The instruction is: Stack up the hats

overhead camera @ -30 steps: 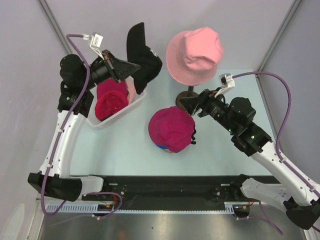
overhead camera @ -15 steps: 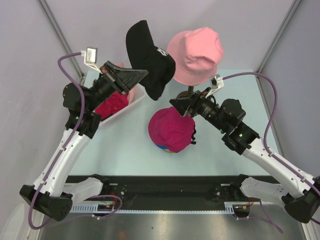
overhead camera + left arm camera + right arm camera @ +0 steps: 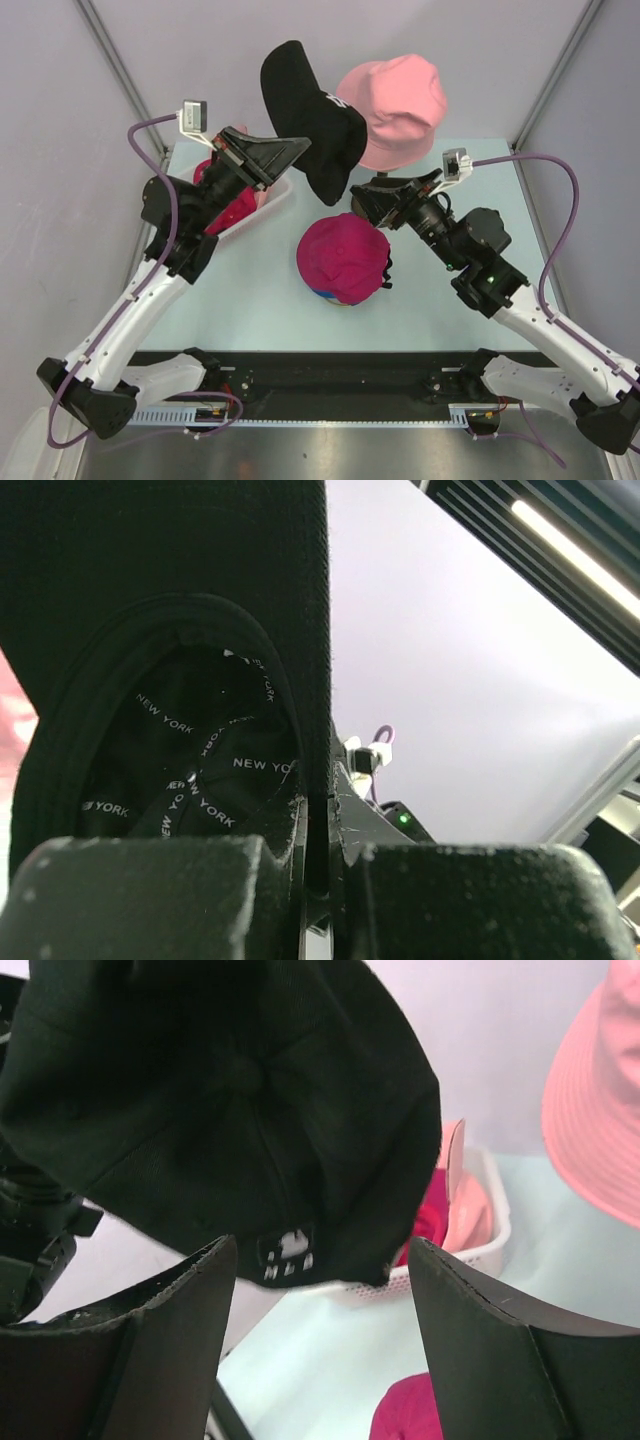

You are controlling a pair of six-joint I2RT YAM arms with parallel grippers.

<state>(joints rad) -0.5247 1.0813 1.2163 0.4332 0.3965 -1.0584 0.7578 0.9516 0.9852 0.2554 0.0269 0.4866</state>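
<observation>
Black fabric peaked cap, white emblem on its outer shell, seam tape printed "NEW YORK" inside. Held off the table, behind and above the magenta peaked cap, which serves as the reference item for this entry.

Left gripper: fingers pressed nearly together on the edge of the black cap, with the fabric pinched between the pads. The left wrist view shows the cap's lining directly above the fingers.

Right gripper: fingers spread wide and holding nothing. It is just behind the magenta cap and right below the hanging black cap. In the right wrist view the black crown fills the space beyond the two fingers; whether they touch it cannot be told.

Magenta peaked cap: lies crown up on the pale blue-green tabletop. A thin sliver of blue shows under its near edge.

Salmon-pink fabric bucket hat: sits behind and to the right of the magenta cap, partly covered by the black cap.

White slatted plastic basket: to the left of and behind the magenta cap, holding a second magenta hat and a light-pink cap.
</observation>
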